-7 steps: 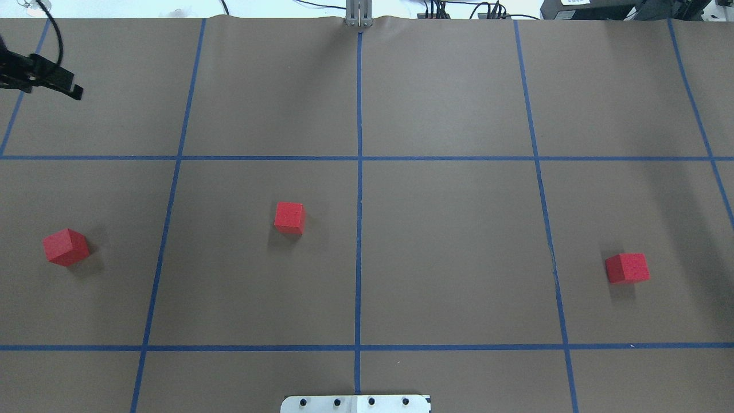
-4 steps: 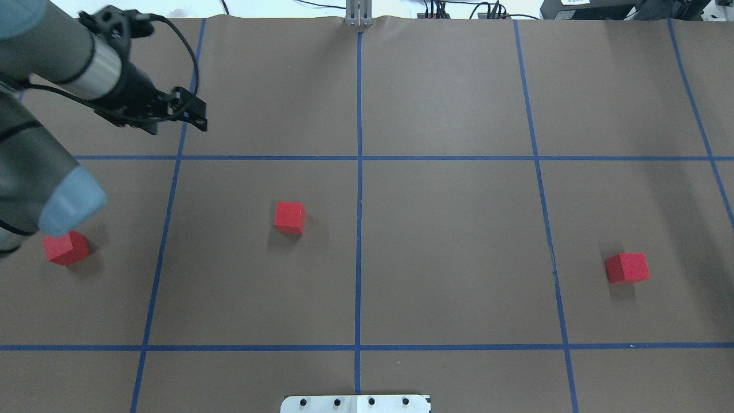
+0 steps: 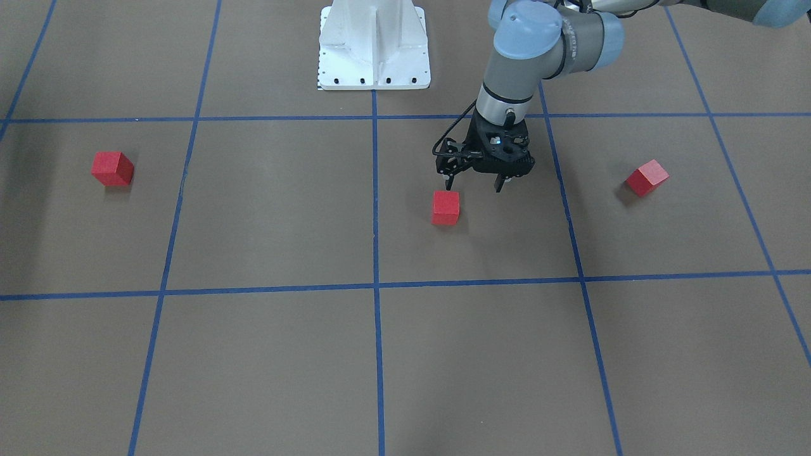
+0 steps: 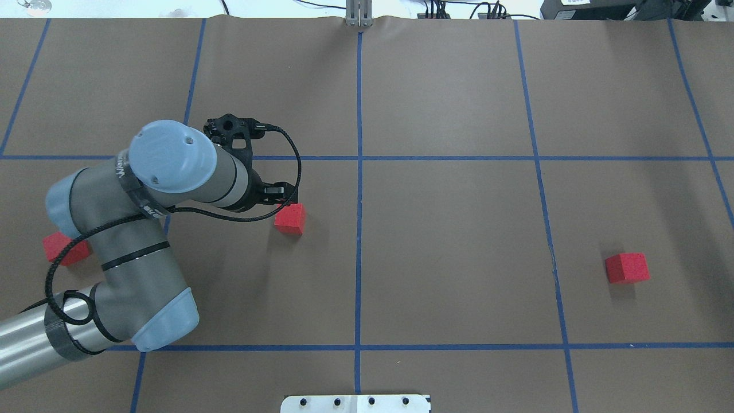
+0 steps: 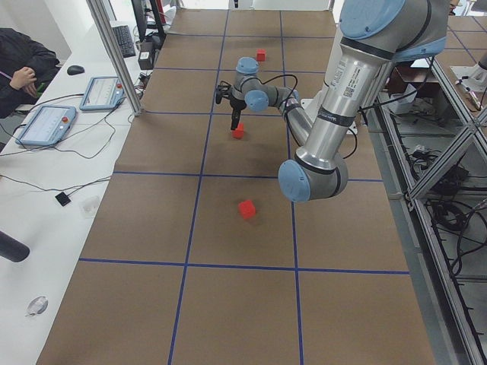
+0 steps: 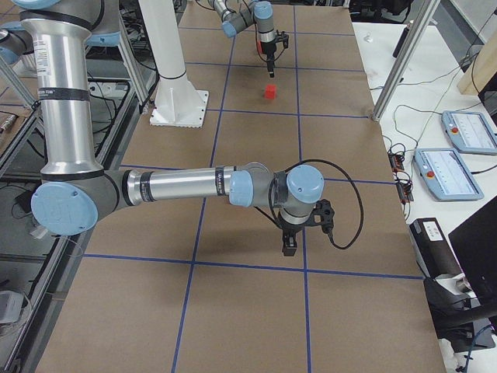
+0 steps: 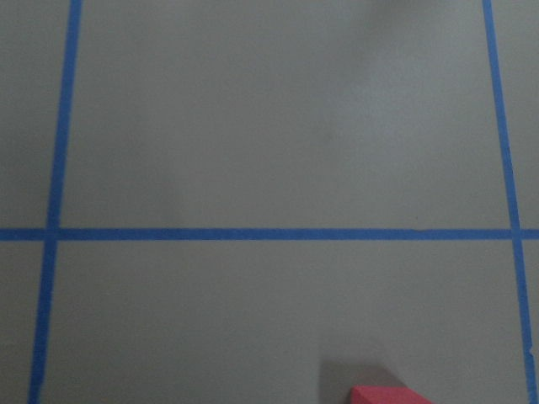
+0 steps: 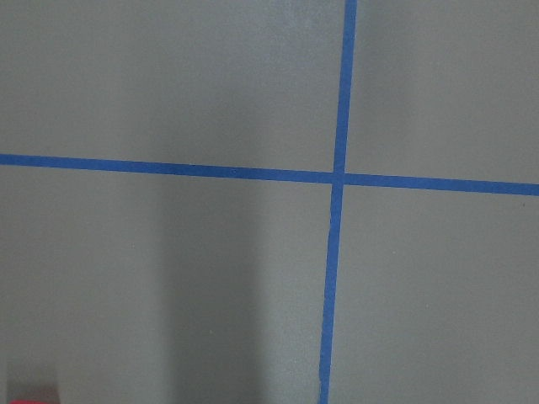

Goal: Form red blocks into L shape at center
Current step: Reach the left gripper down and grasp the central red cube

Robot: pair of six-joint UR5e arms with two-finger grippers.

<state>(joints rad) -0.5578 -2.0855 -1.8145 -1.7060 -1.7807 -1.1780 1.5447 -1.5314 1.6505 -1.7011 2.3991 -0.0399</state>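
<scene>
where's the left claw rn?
Front-facing view, right of the middle blue line: the left claw hangs open above the middle red block, offset slightly toward the robot's left, not around it.

red blocks [image 4: 289, 218], brown surface [image 4: 453, 246], blue grid lines [image 4: 359, 258]

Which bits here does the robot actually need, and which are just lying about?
Needed: middle red block, left red block, right red block, open left pincer.
Lying about: near control tablet, far control tablet, computer mouse, keyboard.
</scene>
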